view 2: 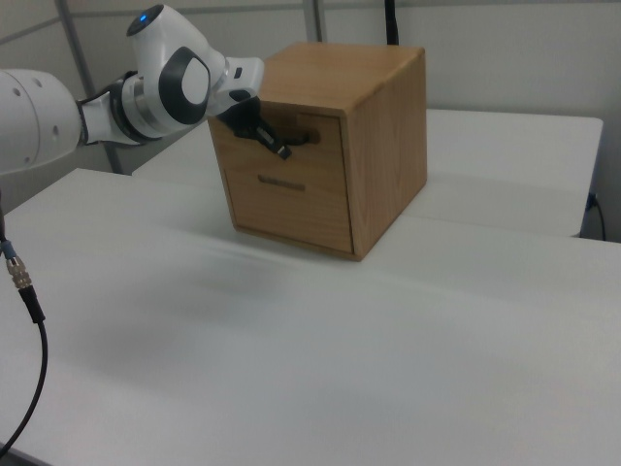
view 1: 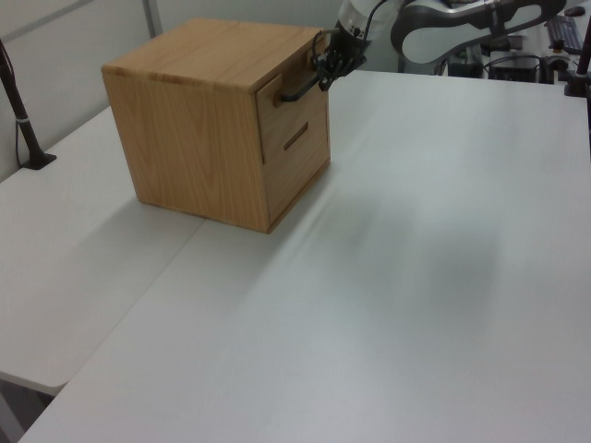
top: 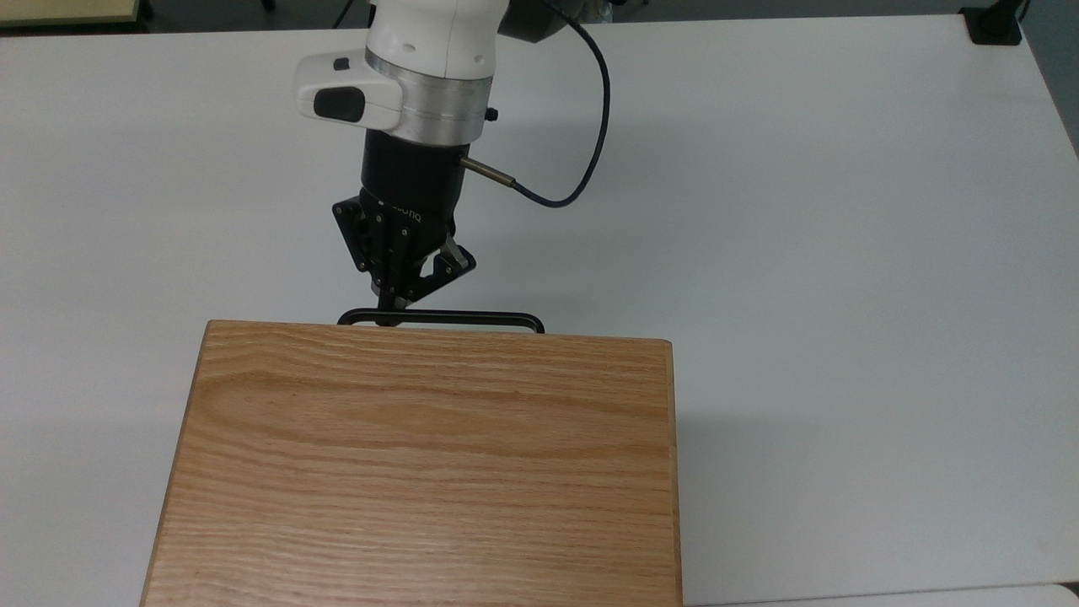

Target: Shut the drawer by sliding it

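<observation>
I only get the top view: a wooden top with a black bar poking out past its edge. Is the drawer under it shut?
Observer: Yes. In the left view the drawer front sits flush with the cabinet.
Operator: Is it the only drawer?
Observer: No, a lower drawer with a slot grip sits beneath it.
Operator: How high up is the gripper?
Observer: The gripper is near the cabinet's top edge, tips at the handle.

cabinet [top: 421,464]: oak-grained wood, smooth satin | drawer [view 2: 291,160]: light wood front, thin black metal bar handle [top: 472,318] | table [top: 843,253]: matt white, smooth | pincer [top: 389,314]: black metal | arm shell [top: 430,42]: glossy white plastic
</observation>
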